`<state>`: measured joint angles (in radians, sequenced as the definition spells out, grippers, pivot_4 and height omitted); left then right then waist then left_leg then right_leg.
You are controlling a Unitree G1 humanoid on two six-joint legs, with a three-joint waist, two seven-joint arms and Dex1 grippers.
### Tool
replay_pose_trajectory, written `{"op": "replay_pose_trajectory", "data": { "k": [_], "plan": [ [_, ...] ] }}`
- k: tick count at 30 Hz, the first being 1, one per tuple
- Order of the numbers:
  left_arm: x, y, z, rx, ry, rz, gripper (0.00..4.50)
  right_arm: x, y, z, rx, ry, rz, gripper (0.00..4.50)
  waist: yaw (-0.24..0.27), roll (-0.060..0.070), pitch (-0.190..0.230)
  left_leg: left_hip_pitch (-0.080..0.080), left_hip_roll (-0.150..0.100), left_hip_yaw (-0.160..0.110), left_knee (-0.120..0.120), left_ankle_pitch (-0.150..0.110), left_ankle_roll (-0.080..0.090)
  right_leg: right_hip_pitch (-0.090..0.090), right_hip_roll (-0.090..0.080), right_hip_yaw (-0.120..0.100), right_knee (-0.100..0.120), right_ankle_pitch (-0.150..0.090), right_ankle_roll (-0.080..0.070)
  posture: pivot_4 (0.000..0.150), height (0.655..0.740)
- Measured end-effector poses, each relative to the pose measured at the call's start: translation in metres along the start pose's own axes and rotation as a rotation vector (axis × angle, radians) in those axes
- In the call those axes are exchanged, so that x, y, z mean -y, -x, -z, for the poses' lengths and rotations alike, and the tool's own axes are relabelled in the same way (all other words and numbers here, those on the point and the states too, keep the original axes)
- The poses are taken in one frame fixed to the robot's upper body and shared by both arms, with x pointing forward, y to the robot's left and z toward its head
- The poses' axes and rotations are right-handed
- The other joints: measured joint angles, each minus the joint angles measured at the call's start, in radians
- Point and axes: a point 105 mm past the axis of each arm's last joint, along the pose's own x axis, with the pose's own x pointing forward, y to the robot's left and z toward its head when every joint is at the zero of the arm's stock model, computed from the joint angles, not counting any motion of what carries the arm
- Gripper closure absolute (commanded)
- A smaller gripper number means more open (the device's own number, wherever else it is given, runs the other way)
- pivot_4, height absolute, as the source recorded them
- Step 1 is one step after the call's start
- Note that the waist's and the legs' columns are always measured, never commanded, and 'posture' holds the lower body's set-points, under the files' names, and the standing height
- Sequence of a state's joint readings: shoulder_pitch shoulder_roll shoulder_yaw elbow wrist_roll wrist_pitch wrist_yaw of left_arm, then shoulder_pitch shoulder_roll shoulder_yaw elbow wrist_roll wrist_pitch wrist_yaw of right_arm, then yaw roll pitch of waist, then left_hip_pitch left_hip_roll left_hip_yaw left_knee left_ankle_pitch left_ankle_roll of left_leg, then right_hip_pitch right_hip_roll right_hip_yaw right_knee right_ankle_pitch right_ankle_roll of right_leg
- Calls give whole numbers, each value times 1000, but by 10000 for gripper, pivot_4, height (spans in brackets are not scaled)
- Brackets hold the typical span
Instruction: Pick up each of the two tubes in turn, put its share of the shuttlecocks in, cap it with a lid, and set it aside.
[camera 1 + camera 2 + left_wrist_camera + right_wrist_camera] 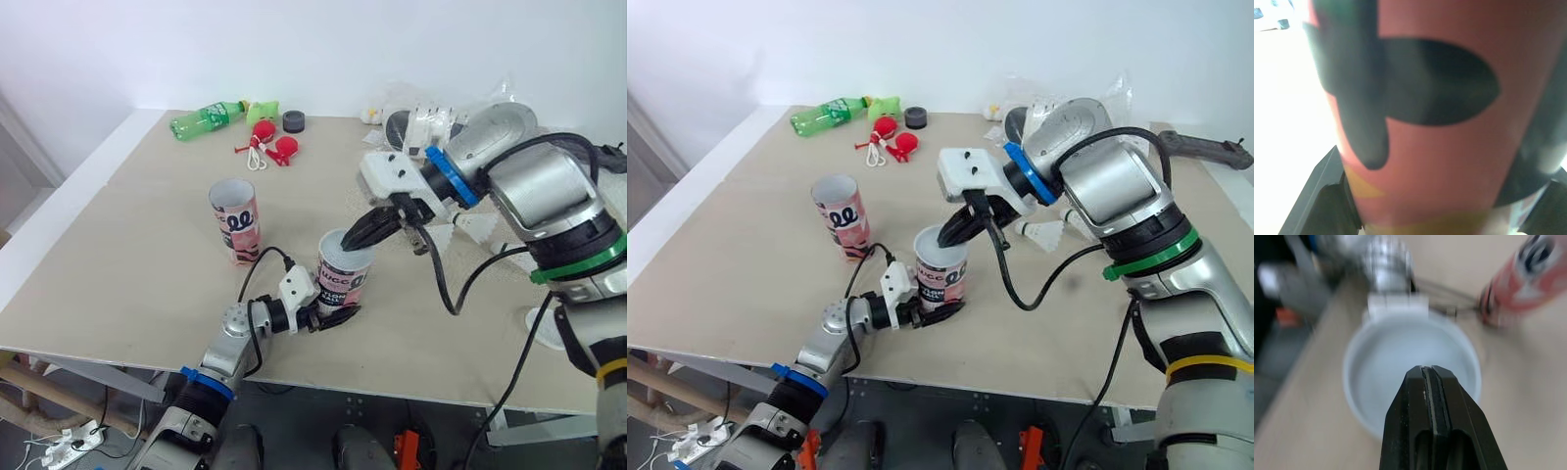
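The near tube (pixel 345 271) stands upright on the table (pixel 137 264), close to the front edge, with its open mouth up. The left gripper (pixel 334 315) grasps it low on its wall, from the robot's side. In the left wrist view the pink wall with a black mark sits very near, between the two black fingers (pixel 1316 198). The right gripper (pixel 355 237) hangs just over the mouth of this tube and points down into it at a slant. Its two fingers (pixel 1452 423) are pressed flat together, and I cannot see anything between them. In the right wrist view the closed tip is above the white round inside of the tube, near its middle. The second tube (pixel 235 220) stands upright too, with its mouth open, further back and to the robot's left, well apart from the first one. No gripper touches it. A white shuttlecock (pixel 1049 233) lies on the table to the right, just behind the right arm. At the far edge of the table lie a green bottle (pixel 208 118) on its side, some red things (pixel 271 147) with a white cord, and a dark round thing (pixel 293 120) beside them.
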<state>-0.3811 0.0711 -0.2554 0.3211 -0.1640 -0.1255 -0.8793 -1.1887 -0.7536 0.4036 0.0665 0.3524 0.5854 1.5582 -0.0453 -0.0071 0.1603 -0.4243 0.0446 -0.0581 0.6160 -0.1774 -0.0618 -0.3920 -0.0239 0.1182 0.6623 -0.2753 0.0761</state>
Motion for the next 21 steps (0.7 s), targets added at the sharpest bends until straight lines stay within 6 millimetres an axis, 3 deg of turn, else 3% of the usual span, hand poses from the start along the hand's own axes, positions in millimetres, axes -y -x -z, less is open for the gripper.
{"op": "replay_pose_trajectory", "data": {
  "k": [4,9,10,11,12,17,21],
  "plan": [
    [2,0,-2,10,-1,-1,15125,7,23,-23,224,-9,172,30930,4,-2,2,-2,0,-1,0,0,0,0,0,-2,0,-2,1,1500,7400],
    [2,2,-3,19,2,-5,15125,-5,37,15,315,-220,285,9898,6,-2,4,-2,0,-2,0,-2,2,-1,0,-2,0,-3,0,1500,7400],
    [2,3,-3,16,2,-5,6605,-9,40,21,329,-254,310,4998,6,-2,4,-2,0,-2,-1,-2,2,-1,0,-3,0,-3,0,1500,7400],
    [1,4,-3,15,1,-8,2962,-11,42,26,332,-274,331,640,6,-2,4,-2,0,-2,-1,-2,2,-1,0,-3,0,-3,0,1500,7400],
    [1,3,-3,12,5,-7,445,-17,46,33,326,-290,366,0,6,-2,4,-2,0,-2,-1,-2,2,-1,0,-3,0,-3,0,1500,7400],
    [0,8,-3,6,6,-13,445,-38,45,71,365,-426,476,0,-1,-3,5,-2,0,-2,-1,-2,3,0,0,-2,0,-4,0,1500,7400],
    [0,13,-2,5,18,-20,445,-52,40,77,355,-418,531,0,-4,-4,5,0,1,-3,-1,-2,3,1,1,-3,0,-4,-1,1500,7400]
  ]
}}
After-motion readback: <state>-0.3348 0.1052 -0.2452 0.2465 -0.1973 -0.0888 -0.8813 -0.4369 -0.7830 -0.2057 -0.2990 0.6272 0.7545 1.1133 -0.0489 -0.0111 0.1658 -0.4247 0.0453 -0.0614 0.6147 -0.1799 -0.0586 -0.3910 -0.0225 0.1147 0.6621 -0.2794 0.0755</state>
